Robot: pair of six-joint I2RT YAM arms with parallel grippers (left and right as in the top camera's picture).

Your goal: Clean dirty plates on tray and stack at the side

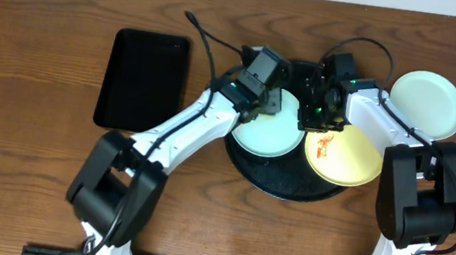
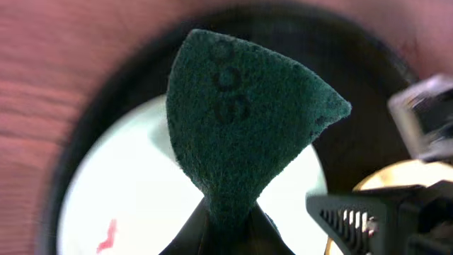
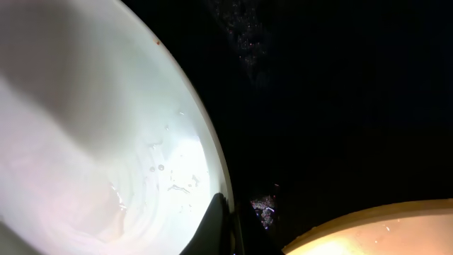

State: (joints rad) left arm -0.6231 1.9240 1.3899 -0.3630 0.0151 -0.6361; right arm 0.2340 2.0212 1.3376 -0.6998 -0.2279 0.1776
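The big round black tray (image 1: 284,183) sat in the middle of the worktop (image 1: 32,164), a bit nearer the far edge. Two plates lay on it. One mint plate (image 1: 264,134) lay on the left part of the tray. It was pale and shiny, and the left wrist view showed a small red mark near its rim. The yellow plate (image 1: 346,157) lay on the right part of the tray and stuck out over the rim. It had a red-orange smear (image 1: 323,144) on the side next to the mint plate. The other mint plate (image 1: 427,104) lay alone on the wood toward the far right corner, and it looked clean.

The left fingers (image 2: 190,238) were pinched tight on a dark green scrub pad (image 2: 241,120). The pad stood up over the mint plate on the tray.

The right fingers (image 3: 213,228) were down low at the edge of that same mint plate, between it and the yellow plate. One tip was right at the rim. They were shut, but I cannot tell if they held anything.

There were three plates: two mint and one yellow. There were two trays: the round one and a smaller rectangular black tray (image 1: 142,78) toward the far left corner. There was one scrub pad.
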